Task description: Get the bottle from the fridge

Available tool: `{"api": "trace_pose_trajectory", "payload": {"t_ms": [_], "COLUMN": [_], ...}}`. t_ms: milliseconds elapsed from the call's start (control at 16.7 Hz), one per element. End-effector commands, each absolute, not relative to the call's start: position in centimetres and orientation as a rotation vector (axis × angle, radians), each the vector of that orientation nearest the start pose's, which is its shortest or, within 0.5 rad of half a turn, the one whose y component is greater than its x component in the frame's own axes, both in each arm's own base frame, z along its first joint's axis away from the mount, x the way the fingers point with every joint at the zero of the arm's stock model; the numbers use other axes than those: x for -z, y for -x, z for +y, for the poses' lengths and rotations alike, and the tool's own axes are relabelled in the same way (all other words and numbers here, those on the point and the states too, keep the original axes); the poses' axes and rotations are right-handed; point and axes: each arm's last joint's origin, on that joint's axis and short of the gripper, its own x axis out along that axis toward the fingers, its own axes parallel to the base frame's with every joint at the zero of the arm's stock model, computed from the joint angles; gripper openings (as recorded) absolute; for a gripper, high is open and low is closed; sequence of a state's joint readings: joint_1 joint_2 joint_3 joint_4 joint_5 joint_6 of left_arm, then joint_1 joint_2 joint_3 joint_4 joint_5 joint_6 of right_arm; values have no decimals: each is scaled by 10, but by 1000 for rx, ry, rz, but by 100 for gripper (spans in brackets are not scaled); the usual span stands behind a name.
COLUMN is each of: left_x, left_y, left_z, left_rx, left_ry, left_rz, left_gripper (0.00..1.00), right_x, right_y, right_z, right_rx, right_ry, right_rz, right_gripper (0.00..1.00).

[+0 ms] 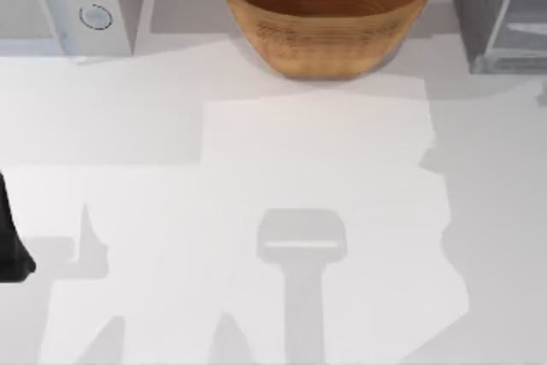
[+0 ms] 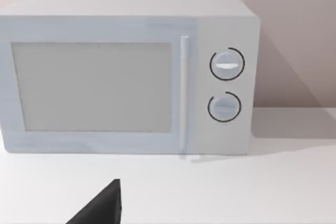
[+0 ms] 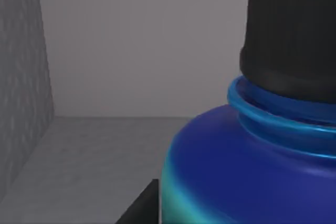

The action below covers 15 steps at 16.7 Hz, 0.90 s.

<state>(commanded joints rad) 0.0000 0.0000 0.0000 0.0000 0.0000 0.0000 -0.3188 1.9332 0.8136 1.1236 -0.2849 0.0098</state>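
The right gripper reaches inside the dark grey speckled fridge [image 3: 23, 77], and its wrist view has the bottle [image 3: 247, 166] pressed right up against the lens: a rounded blue body shading to turquoise low down, a bright cyan neck ring, and a dark round cap [image 3: 291, 30] above. A black sliver of a finger [image 3: 139, 208] shows beside the bottle's base, but whether the fingers are spread, closed, or pinching the bottle cannot be told. The closeness suggests the gripper is placed for a grasp around the body, below the neck ring, where the wall is widest and steadiest. The bottle stands upright on the grey fridge floor, with the speckled side wall on one side and a plain back wall behind it. From above, the fridge [image 1: 487, 6] sits at the far right corner of the white table [image 1: 256, 211], its pale glassy door panel [image 1: 526, 19] swung aside, presumably to give the arm a way in. A large brown wicker bowl [image 1: 326, 10] stands at the far middle, a likely place to put the bottle. The left gripper [image 1: 10, 250] is parked at the left edge, facing a light grey box with two round knobs [image 2: 126, 74], well clear of the work.
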Motion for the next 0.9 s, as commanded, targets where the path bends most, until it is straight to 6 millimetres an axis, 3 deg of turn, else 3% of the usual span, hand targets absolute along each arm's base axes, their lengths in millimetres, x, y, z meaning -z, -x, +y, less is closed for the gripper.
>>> {"api": "trace_pose_trajectory", "payload": {"t_ms": [300, 540, 720, 900], "left_x": [-160, -160, -160, -160], "left_y": [-106, -106, -106, -106], "left_z": [-1, -1, -1, -1], "left_rx": [0, 0, 0, 0], "left_ry": [0, 0, 0, 0], "left_rz": [0, 0, 0, 0], "left_gripper": [100, 100, 100, 100], "right_x": [-152, -181, -213, -238], "right_y": [-362, -346, -314, -263], "right_z": [-104, -90, -71, -49], "right_rx": [7, 5, 6, 9], "right_ry": [3, 15, 23, 23], "right_rz": [6, -9, -20, -25], "right_gripper": [0, 0, 0, 0]}}
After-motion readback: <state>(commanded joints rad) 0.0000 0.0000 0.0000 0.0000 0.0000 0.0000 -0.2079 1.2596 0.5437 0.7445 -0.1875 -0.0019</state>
